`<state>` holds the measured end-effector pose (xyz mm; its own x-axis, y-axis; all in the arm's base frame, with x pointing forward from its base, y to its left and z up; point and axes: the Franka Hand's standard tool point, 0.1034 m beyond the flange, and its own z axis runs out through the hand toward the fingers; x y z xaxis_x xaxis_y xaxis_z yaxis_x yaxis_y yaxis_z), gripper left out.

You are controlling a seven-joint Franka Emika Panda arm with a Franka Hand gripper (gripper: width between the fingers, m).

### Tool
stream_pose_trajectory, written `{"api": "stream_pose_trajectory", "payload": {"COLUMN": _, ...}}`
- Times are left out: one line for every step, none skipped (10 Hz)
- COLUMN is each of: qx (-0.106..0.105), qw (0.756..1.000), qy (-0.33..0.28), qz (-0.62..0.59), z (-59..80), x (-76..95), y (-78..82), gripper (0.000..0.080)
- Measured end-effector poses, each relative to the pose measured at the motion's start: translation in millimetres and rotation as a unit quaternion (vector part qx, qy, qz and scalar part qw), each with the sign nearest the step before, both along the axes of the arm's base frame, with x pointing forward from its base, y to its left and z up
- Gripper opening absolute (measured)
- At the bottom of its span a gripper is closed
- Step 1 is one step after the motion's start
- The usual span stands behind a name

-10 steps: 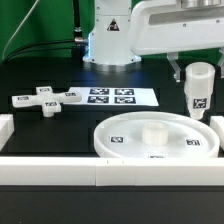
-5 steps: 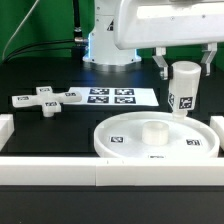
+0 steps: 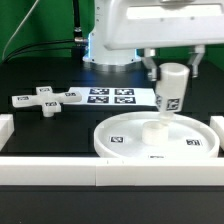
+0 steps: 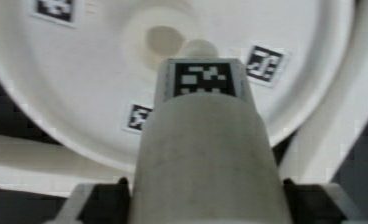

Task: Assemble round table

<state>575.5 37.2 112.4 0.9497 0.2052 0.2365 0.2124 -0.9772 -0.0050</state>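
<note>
My gripper (image 3: 171,66) is shut on the white cylinder leg (image 3: 170,90) and holds it upright just above the round disc (image 3: 120,135). The leg's lower end hangs close over the central hub (image 3: 155,130), slightly toward the exterior view's right of it. In the wrist view the leg (image 4: 206,130) fills the middle, with its tag facing the camera, and the disc (image 4: 92,90) and hub (image 4: 163,40) lie beyond it. The cross-shaped piece (image 3: 42,99) lies flat on the black table at the exterior view's left.
The marker board (image 3: 112,97) lies flat behind the disc. White border bars run along the front (image 3: 100,175) and at the left (image 3: 6,130). The arm's white base (image 3: 112,45) stands at the back.
The gripper has carried the leg toward the exterior view's left, from beside the disc's right edge to over the central hub.
</note>
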Motion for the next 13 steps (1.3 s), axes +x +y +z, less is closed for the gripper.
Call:
{"api": "stream_pose_trajectory", "payload": {"qx": -0.004, "qw": 1.000, "qy": -0.001, "qz": 0.009, "z": -0.1, "x": 0.3, "y": -9.6, "gripper": 0.0409}}
{"api": "stream_pose_trajectory", "payload": {"qx": -0.006, "qw": 1.000, "qy": -0.006, "qz": 0.009, "z": -0.4, "x": 0.7, "y": -15.5, "gripper": 0.0409}}
{"api": "stream_pose_trajectory", "payload": {"qx": -0.007, "qw": 1.000, "qy": -0.017, "qz": 0.010, "z": -0.4, "x": 2.0, "y": -14.7, "gripper": 0.0409}}
{"api": "stream_pose_trajectory", "payload": {"qx": -0.008, "qw": 1.000, "qy": -0.023, "qz": 0.010, "z": -0.2, "x": 2.9, "y": -15.1, "gripper": 0.0409}}
{"api": "stream_pose_trajectory", "payload": {"qx": -0.009, "qw": 0.999, "qy": -0.043, "qz": 0.005, "z": -0.4, "x": 4.1, "y": -16.0, "gripper": 0.0409}}
{"api": "stream_pose_trajectory", "payload": {"qx": -0.004, "qw": 0.999, "qy": -0.034, "qz": 0.001, "z": -2.8, "x": 0.2, "y": -8.5, "gripper": 0.0409}}
{"api": "stream_pose_trajectory", "payload": {"qx": -0.003, "qw": 0.999, "qy": -0.032, "qz": 0.002, "z": -2.7, "x": -0.6, "y": -3.1, "gripper": 0.0409}}
{"api": "stream_pose_trajectory", "payload": {"qx": -0.001, "qw": 1.000, "qy": -0.031, "qz": 0.002, "z": -2.9, "x": -1.3, "y": 1.2, "gripper": 0.0409}}
{"api": "stream_pose_trajectory", "payload": {"qx": 0.000, "qw": 1.000, "qy": -0.030, "qz": 0.003, "z": -3.1, "x": -1.5, "y": 2.8, "gripper": 0.0409}}
{"api": "stream_pose_trajectory", "payload": {"qx": 0.000, "qw": 1.000, "qy": -0.030, "qz": 0.004, "z": -3.7, "x": -2.3, "y": 4.3, "gripper": 0.0409}}
{"api": "stream_pose_trajectory", "payload": {"qx": -0.001, "qw": 1.000, "qy": -0.029, "qz": 0.007, "z": -4.7, "x": -2.7, "y": 3.8, "gripper": 0.0409}}
{"api": "stream_pose_trajectory", "payload": {"qx": -0.002, "qw": 1.000, "qy": -0.029, "qz": 0.008, "z": -5.1, "x": -3.1, "y": 2.0, "gripper": 0.0409}}
{"api": "stream_pose_trajectory", "payload": {"qx": -0.004, "qw": 1.000, "qy": -0.029, "qz": 0.011, "z": -5.3, "x": -3.6, "y": -0.4, "gripper": 0.0409}}
